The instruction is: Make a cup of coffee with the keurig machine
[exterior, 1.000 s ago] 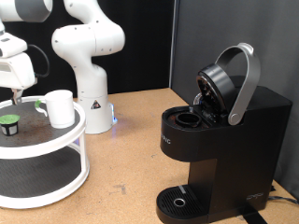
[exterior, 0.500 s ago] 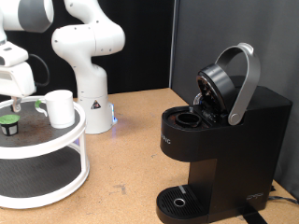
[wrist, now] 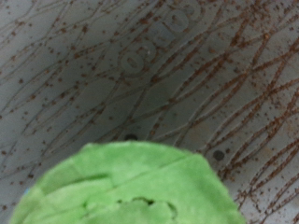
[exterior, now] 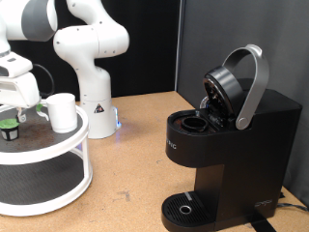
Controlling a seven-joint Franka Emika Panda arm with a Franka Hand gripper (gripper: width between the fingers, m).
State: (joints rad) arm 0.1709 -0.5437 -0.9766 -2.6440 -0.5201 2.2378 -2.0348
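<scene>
- In the exterior view we are seeing the whole scene: the keurig machine (exterior: 227,135) is standing at that view's right with its lid handle (exterior: 253,82) raised and its brew chamber (exterior: 196,123) open, and a round two-tier stand (exterior: 43,164) is sitting at the view's left.
- On the stand's top tier we are finding the white cup (exterior: 62,112) and, further to the exterior view's left, a small dark pod with a green top (exterior: 9,127).
- The white robot arm (exterior: 89,48) is rising behind the stand, and the gripper (exterior: 16,101) is hanging just above the pod, near the view's left edge.
- The wrist view is showing us what the exterior view cannot: the pod's green top (wrist: 131,185) is filling the lower part of the frame close up against the stand's grey, brown-speckled surface (wrist: 149,65). None of the gripper's own parts are appearing in it.
- We are placing the cup just beside the gripper, toward the exterior view's right, apart from it; the machine is well apart from both, across the table (exterior: 135,164).
- We cannot tell whether the fingers are spread or closed, since they are too small and partly cut off in the exterior view.
- Against the picture from a second ago, the gripper is sitting lower and closer to the pod; the cup, pod and machine are staying where they were.
</scene>
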